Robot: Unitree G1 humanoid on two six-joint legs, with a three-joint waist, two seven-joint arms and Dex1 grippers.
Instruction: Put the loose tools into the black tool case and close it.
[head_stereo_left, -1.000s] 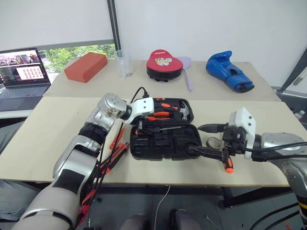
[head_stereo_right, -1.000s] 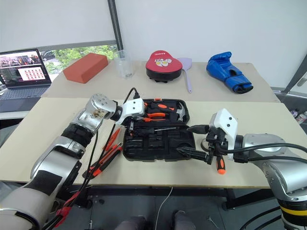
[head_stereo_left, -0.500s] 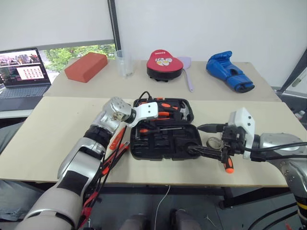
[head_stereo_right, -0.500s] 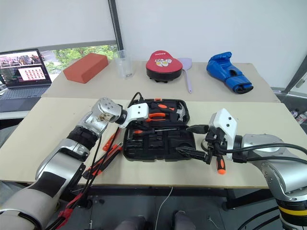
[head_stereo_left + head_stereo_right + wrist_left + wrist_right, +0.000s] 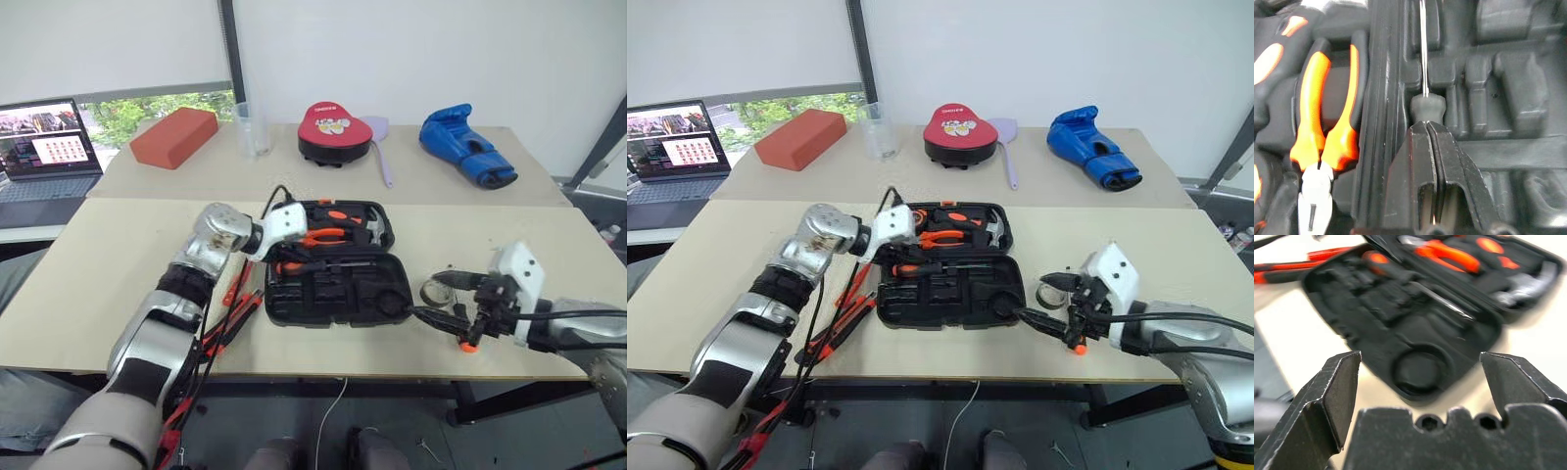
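The left gripper [image 5: 1432, 147] is sitting clenched over the open tool case [image 5: 338, 292], just behind a screwdriver [image 5: 1423, 73]. The right gripper [image 5: 446, 299] is hanging released beside the case's right edge, near the tape roll [image 5: 435, 292] and the worktop's [image 5: 98, 284] front edge.

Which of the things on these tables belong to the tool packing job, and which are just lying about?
Part of the job:
black tool case, open
screwdriver lying in the case
tape roll beside the case
orange-handled tool under the right gripper

Lying about:
red brick-like block
clear cup
red-topped pad
blue boxing glove
laptop
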